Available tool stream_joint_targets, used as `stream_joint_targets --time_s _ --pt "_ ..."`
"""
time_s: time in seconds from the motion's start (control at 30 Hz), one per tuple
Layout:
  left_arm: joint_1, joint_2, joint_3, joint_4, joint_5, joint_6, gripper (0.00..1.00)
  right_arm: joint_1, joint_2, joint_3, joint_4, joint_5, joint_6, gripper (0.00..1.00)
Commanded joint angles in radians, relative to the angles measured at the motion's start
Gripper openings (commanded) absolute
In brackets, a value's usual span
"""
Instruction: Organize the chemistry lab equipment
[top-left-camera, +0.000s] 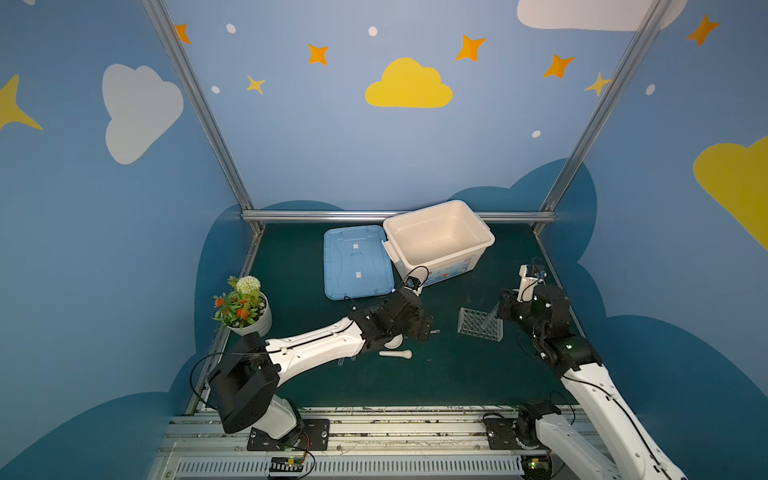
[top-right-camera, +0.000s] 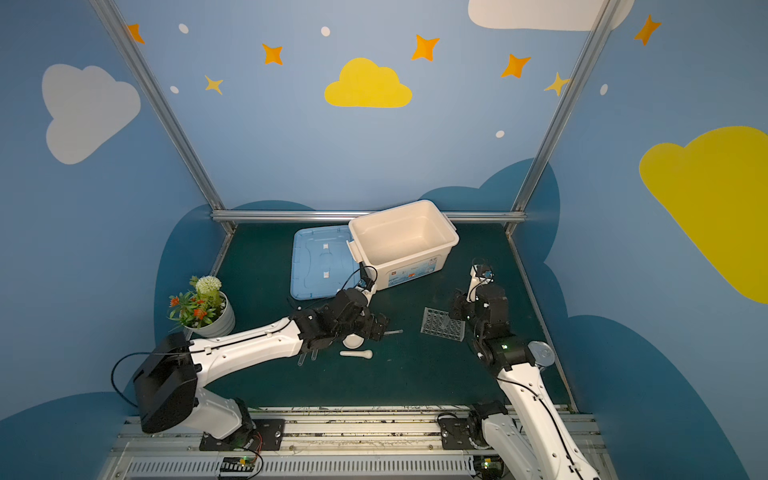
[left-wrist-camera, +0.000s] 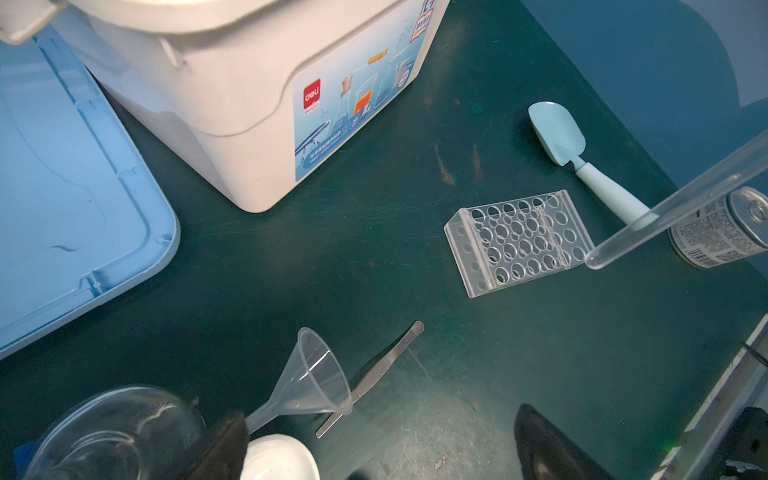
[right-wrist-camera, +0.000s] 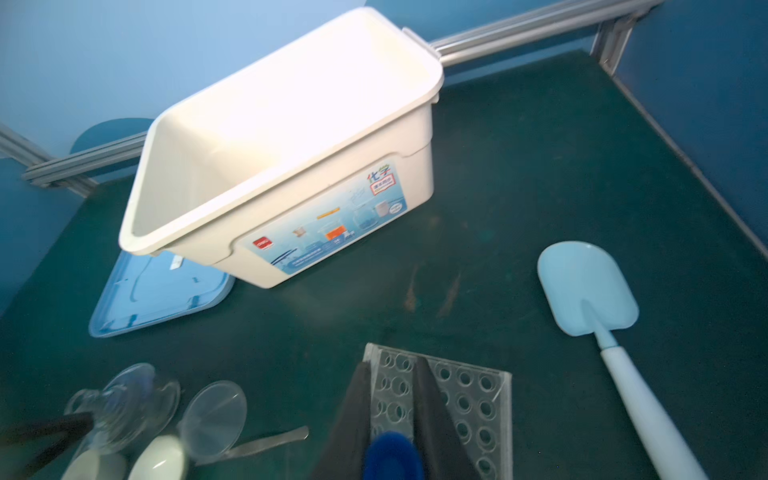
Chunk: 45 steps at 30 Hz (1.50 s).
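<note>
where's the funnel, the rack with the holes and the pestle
funnel (left-wrist-camera: 309, 376), left wrist view, on its wide cone
rack (left-wrist-camera: 519, 243), left wrist view, on the holed top plate
pestle (top-left-camera: 395, 354), in a top view, on the middle of its shaft

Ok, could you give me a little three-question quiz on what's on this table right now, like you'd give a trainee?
1. True or false: the white bin is empty.
2. What does the right gripper hold? A) a blue-capped test tube B) nothing C) the pestle
3. Which gripper stands open close to the funnel?

Key: 1 true. 2 A. 3 the left gripper.
</note>
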Motion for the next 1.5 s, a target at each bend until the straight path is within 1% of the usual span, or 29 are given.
stream_joint_targets --time_s 0.0,0.1,0.23,0.5,0.6,1.03,1.33,1.47 --pt "0.004 0.005 -0.004 0.016 0.01 -0.012 1.0 0.023 -0.004 -0.034 0.051 0.164 -0.052 0.1" --pt "0.004 0.005 -0.005 0.02 0.016 -0.013 1.0 0.029 -0.004 -0.057 0.104 0.198 -0.07 0.1" --pt "0.005 0.015 -0.002 0.021 0.029 -0.023 1.0 0.046 0.034 -0.065 0.145 0.246 -0.089 0.1" --pt "0.005 0.025 0.001 0.021 0.04 -0.033 1.0 0.067 0.082 -0.072 0.237 0.258 -0.12 0.1" --pt "0.005 0.022 0.006 0.016 0.046 -0.033 1.0 0.072 0.102 -0.076 0.25 0.285 -0.114 0.1" --pt "0.007 0.019 -0.002 0.022 0.049 -0.043 1.0 0.071 0.156 -0.101 0.321 0.267 -0.084 0.09" --pt "0.007 0.032 0.001 0.026 0.056 -0.044 1.0 0.071 0.184 -0.096 0.336 0.267 -0.081 0.09" --pt "0.007 0.032 0.001 0.025 0.06 -0.043 1.0 0.071 0.21 -0.082 0.319 0.275 -0.057 0.08"
